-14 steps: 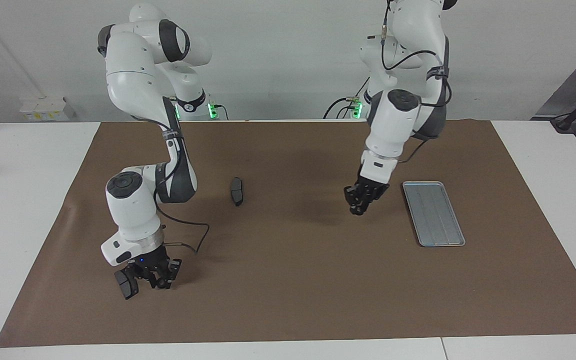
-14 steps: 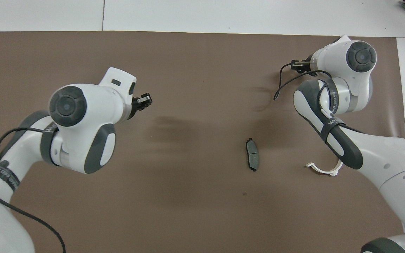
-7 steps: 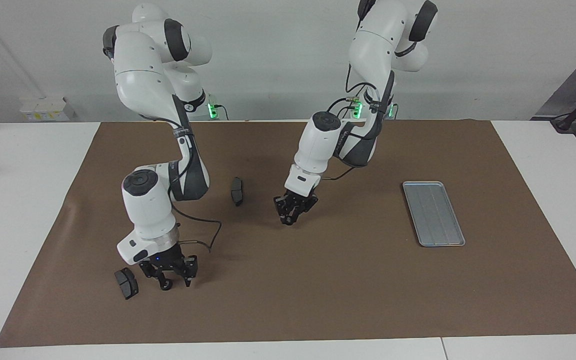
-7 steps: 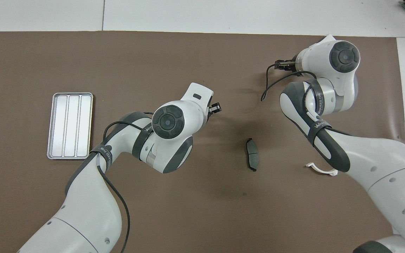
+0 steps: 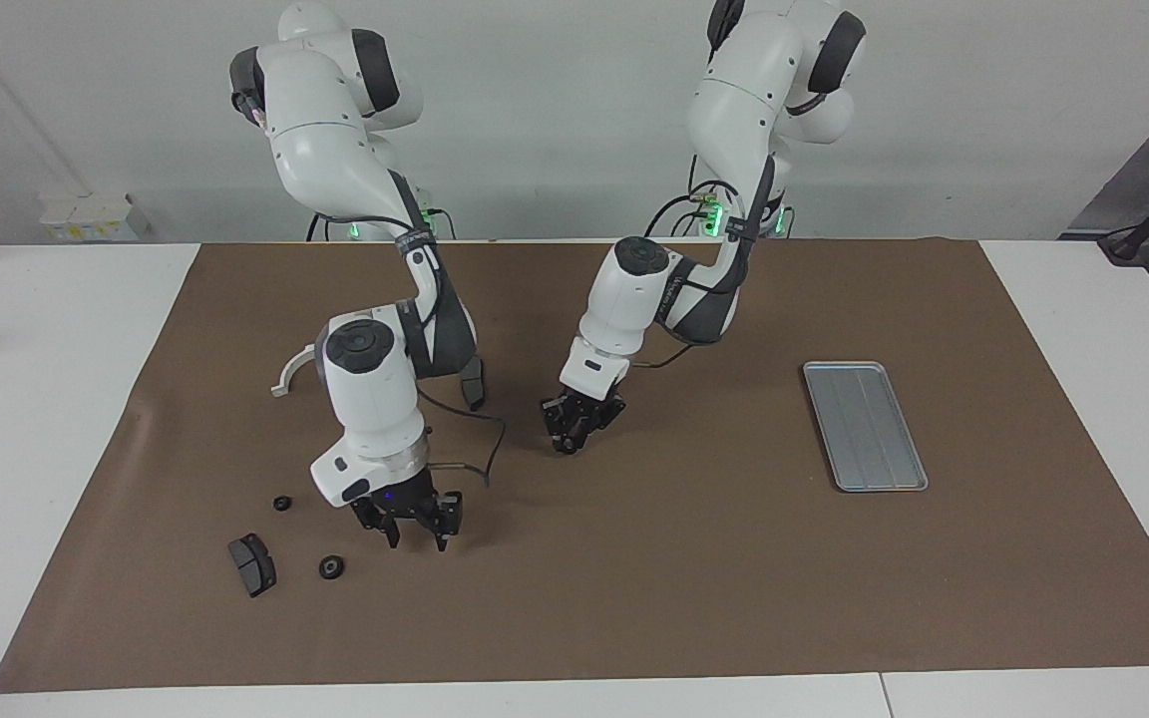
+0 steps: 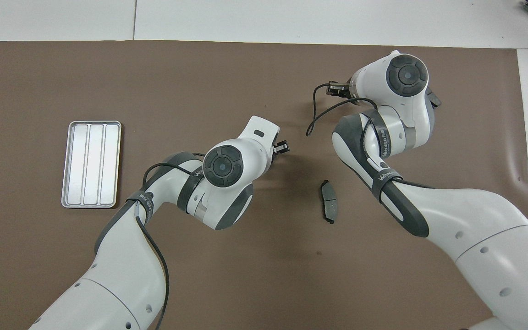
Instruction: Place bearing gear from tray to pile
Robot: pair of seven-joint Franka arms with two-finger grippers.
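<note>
The brown mat (image 5: 634, 598) spans the table. The tray (image 5: 865, 426) lies well apart from both grippers, toward the left arm's end. The right gripper (image 5: 413, 538), fingers spread and empty, hangs just beside the pile (image 5: 280, 543). Whether the left gripper (image 5: 565, 442) holds anything, I cannot tell.

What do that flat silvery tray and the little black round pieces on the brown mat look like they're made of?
The tray looks like metal, maybe aluminium: silver-grey, dully shiny, with pressed lengthwise ridges and a raised rim. The two small black gears are matte and dark; that could be blackened steel or plastic, I cannot say which. The brown mat looks like paper or thin card, judging by a slight crease.
</note>
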